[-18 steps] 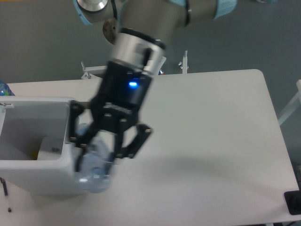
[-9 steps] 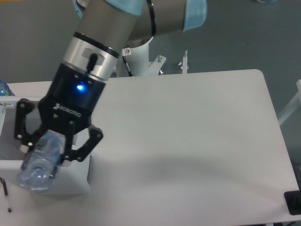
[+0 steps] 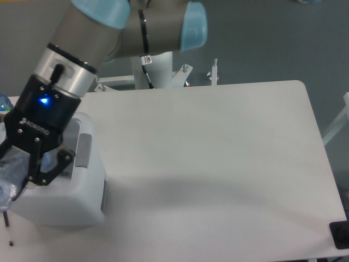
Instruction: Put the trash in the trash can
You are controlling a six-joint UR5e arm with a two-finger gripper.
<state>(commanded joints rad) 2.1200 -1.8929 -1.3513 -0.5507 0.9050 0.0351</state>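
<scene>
Overhead, fingers (image 3: 13,172) clamped on clear bottle (image 3: 10,174) between them, above trash can (image 3: 65,196)

Gripper (image 3: 22,172), closed on the bottle (image 3: 10,180), is now further left, above the trash can (image 3: 82,191) at frame edge; bottle partly out of view.
</scene>
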